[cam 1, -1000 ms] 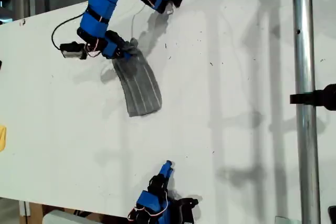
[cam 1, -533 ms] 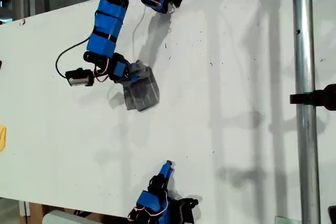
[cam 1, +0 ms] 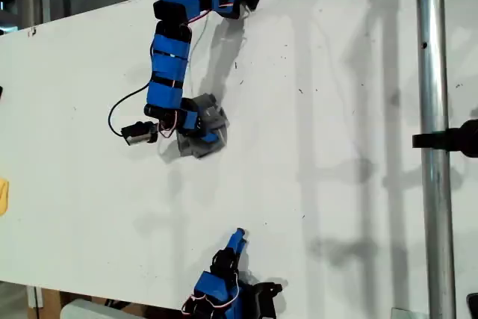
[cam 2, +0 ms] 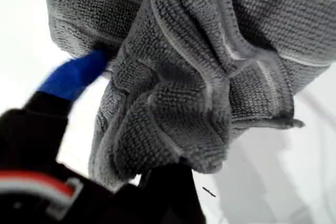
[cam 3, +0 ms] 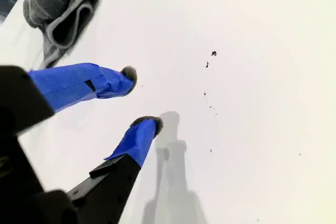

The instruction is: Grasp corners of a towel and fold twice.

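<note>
Since it's all scrunched up, the towel (cam 1: 203, 131) reads as a lumpy grey wad of nubby terry with thin pale stripes, sitting on the smooth white tabletop (cam 1: 336, 110) toward the exterior view's upper left. The first end effector (cam 1: 200, 129) is opening right on it, but the bunched folds bury most of the blue tips, so the corners are impossible to pick out. The second end effector (cam 3: 143, 98) sits well apart from the cloth, blue prongs spread apart on nothing, its arm cut off at the exterior view's bottom edge.
</note>
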Tool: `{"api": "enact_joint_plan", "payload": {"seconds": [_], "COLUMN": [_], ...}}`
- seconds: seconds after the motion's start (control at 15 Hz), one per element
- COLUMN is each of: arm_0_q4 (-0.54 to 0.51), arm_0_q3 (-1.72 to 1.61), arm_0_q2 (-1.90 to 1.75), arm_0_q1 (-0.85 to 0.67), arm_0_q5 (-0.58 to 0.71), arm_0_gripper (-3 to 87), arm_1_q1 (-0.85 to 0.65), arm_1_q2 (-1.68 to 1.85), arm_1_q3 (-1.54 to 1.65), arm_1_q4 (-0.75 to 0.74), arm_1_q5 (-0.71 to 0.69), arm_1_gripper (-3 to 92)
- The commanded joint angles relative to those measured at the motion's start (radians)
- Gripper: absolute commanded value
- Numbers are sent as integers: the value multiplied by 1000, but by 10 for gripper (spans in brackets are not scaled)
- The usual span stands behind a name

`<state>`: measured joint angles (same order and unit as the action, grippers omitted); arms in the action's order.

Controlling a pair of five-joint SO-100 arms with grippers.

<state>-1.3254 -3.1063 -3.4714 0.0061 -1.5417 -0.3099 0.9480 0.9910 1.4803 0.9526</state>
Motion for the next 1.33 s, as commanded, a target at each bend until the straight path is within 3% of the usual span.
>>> {"api": "enact_joint_plan", "payload": {"seconds": [0.0, 0.2, 0.47, 0.67, 0.8, 0.87, 1.2, 1.27], "arm_0_q4": [14, 14, 12, 12, 12, 14, 14, 14], "arm_0_q3": [-8, -9, -9, -9, -9, -9, -9, -9], "arm_0_q2": [-6, -6, -6, -6, -6, -6, -6, -6], "arm_0_q1": [-5, -15, -34, -32, -18, -20, -23, -23], "arm_0_q5": [9, -3, 11, 206, 393, 489, 488, 488], "arm_0_gripper": [148, 156, 174, 173, 173, 173, 172, 172], "arm_1_q1": [-28, -74, -138, -173, -190, -198, -225, -224], "arm_1_q2": [221, 591, 859, 1111, 1316, 1468, 2246, 2349], "arm_1_q3": [-63, 114, 385, 808, 1117, 1282, 1769, 1852], "arm_1_q4": [-158, -569, -594, -503, -453, -436, -114, -94], "arm_1_q5": [-72, -137, -118, -58, 9, 61, 265, 407], "arm_1_gripper": [506, 384, 322, 241, 19, -3, -3, -2]}}
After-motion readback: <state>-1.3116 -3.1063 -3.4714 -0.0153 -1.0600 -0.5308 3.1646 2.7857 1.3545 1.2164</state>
